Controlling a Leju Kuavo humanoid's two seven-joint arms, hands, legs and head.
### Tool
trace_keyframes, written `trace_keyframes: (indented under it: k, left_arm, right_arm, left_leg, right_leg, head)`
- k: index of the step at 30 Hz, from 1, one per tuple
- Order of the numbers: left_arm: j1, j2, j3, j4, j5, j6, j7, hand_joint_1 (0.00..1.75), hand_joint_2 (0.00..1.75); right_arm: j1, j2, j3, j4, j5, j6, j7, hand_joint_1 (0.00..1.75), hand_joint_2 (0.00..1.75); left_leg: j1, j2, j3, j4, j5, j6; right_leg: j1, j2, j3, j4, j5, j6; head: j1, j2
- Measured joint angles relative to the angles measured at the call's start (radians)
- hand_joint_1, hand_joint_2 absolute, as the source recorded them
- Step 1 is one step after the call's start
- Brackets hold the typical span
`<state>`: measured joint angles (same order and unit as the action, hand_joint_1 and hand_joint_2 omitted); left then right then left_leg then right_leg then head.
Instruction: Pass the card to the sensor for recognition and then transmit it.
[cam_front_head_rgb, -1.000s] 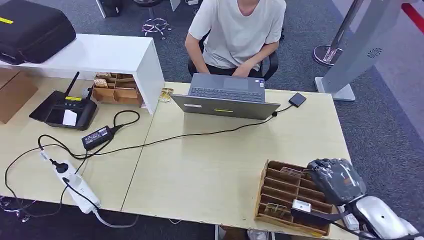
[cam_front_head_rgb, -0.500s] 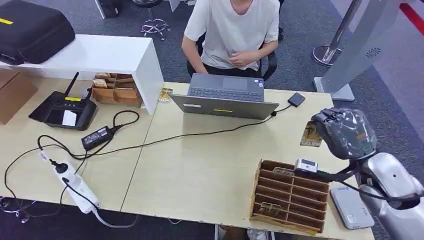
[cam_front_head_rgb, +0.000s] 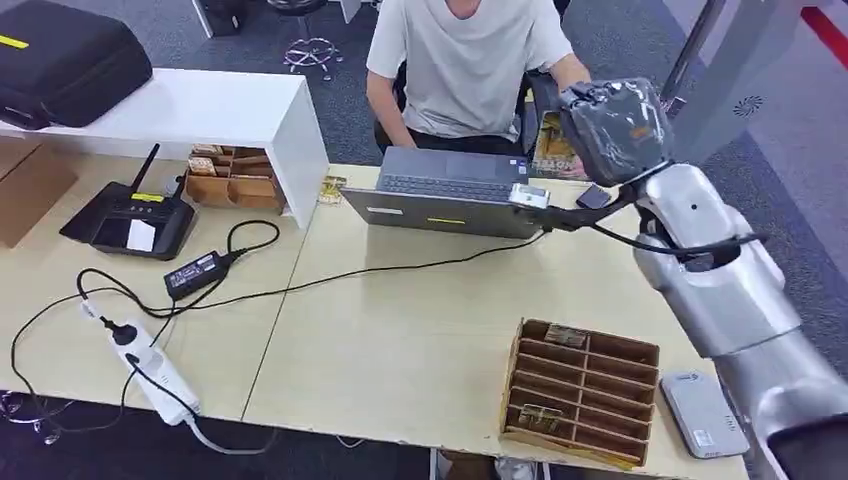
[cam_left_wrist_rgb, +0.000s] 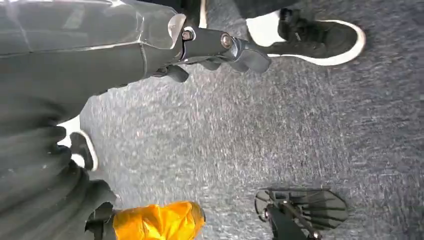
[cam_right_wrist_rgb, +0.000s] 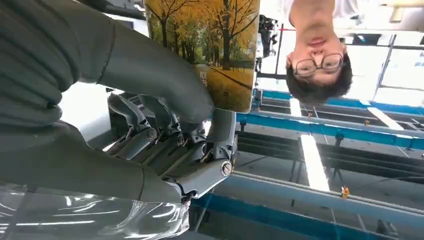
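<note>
My right hand (cam_front_head_rgb: 615, 125) is raised above the table's far right corner, in front of the seated person (cam_front_head_rgb: 465, 60). It holds a card (cam_right_wrist_rgb: 210, 45) printed with yellow autumn trees, my thumb pressed on its face. From the head the card (cam_front_head_rgb: 552, 145) points toward the person, whose arm (cam_front_head_rgb: 570, 72) reaches down close to it. A flat grey reader (cam_front_head_rgb: 703, 413) lies at the table's near right corner. My left hand (cam_left_wrist_rgb: 220, 47) hangs over the carpet, holding nothing, fingers loosely apart.
A wooden slotted tray (cam_front_head_rgb: 585, 395) with a few cards sits near the front edge. A laptop (cam_front_head_rgb: 450, 195) stands at the far side, cabled to a small black box (cam_front_head_rgb: 594, 197). At the left are a power strip (cam_front_head_rgb: 150, 365), an adapter (cam_front_head_rgb: 195, 273) and a white shelf (cam_front_head_rgb: 200, 110).
My right arm has risen from beside the wooden tray and swung away from me to the person, carrying the card. One of the person's hands left the laptop and came toward the card.
</note>
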<state>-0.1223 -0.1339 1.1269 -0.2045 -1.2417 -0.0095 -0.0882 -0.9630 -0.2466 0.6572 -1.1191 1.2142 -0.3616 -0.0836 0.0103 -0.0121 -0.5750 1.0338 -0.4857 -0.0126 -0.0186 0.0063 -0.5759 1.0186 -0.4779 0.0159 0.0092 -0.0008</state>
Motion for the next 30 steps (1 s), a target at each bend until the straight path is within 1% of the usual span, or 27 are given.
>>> trace_keyframes:
  k: [1, 4, 8, 12, 16, 17, 23, 30]
  left_arm:
    - [-0.006, -0.002, -0.011, 0.0, -0.008, -0.003, 0.005, 0.0, 1.75]
    - [-0.021, -0.007, -0.036, 0.0, -0.024, -0.01, 0.016, 0.0, 1.75]
    - [-0.035, -0.016, -0.061, 0.0, -0.038, -0.019, 0.023, 0.0, 1.75]
    - [-0.039, -0.023, -0.077, 0.0, -0.045, -0.024, 0.025, 0.0, 1.75]
    - [-0.041, -0.026, -0.086, 0.0, -0.046, -0.03, 0.028, 0.0, 1.75]
    - [-0.041, -0.027, -0.086, 0.0, -0.042, -0.036, 0.028, 0.0, 1.75]
    - [-0.042, -0.027, -0.085, 0.0, 0.007, -0.071, 0.025, 0.0, 1.75]
    - [-0.041, -0.028, -0.082, 0.0, 0.035, -0.065, 0.039, 0.0, 1.75]
  right_arm:
    - [-0.038, 0.039, 0.017, 0.065, 0.015, -0.008, 0.015, 1.57, 1.75]
    - [-0.13, 0.131, 0.057, 0.232, 0.062, -0.033, 0.04, 1.57, 1.75]
    - [-0.211, 0.217, 0.097, 0.4, 0.107, -0.032, 0.061, 1.57, 1.75]
    - [-0.254, 0.271, 0.118, 0.507, 0.116, -0.032, 0.072, 1.57, 1.75]
    - [-0.274, 0.3, 0.129, 0.566, 0.117, -0.03, 0.076, 1.57, 1.75]
    - [-0.277, 0.306, 0.131, 0.577, 0.117, -0.03, 0.075, 0.0, 1.75]
    - [-0.288, 0.324, 0.143, 0.63, 0.116, -0.033, 0.062, 0.0, 1.75]
    - [-0.288, 0.326, 0.147, 0.659, 0.115, -0.033, 0.066, 0.0, 1.75]
  left_leg:
    - [0.0, 0.0, 0.0, 0.0, 0.0, -0.001]
    - [0.0, -0.001, 0.0, 0.0, 0.001, -0.002]
    - [0.0, -0.001, -0.001, 0.0, 0.001, -0.002]
    - [0.0, -0.001, -0.001, 0.0, 0.001, -0.002]
    - [0.0, -0.001, -0.001, 0.0, 0.001, -0.002]
    - [0.0, -0.001, -0.001, 0.0, 0.001, -0.002]
    - [0.0, -0.001, -0.001, 0.0, 0.001, -0.002]
    - [0.0, -0.001, -0.001, 0.0, 0.001, -0.002]
  right_leg:
    - [0.0, 0.0, 0.0, 0.0, 0.0, 0.0]
    - [0.0, 0.0, -0.001, 0.001, 0.001, -0.001]
    - [0.0, -0.001, -0.001, 0.001, 0.001, -0.001]
    - [0.0, -0.001, -0.001, 0.0, 0.001, -0.001]
    - [0.0, -0.001, -0.002, 0.0, 0.001, -0.001]
    - [0.0, -0.001, -0.002, 0.0, 0.001, -0.001]
    - [0.0, -0.001, -0.002, 0.0, 0.001, -0.001]
    - [0.0, -0.001, -0.002, 0.0, 0.001, -0.001]
  head:
    - [0.0, 0.0]
    - [0.0, 0.0]
    - [0.0, 0.0]
    - [0.0, 0.0]
    - [0.0, 0.0]
    - [0.0, 0.0]
    - [0.0, 0.0]
    - [0.0, 0.0]
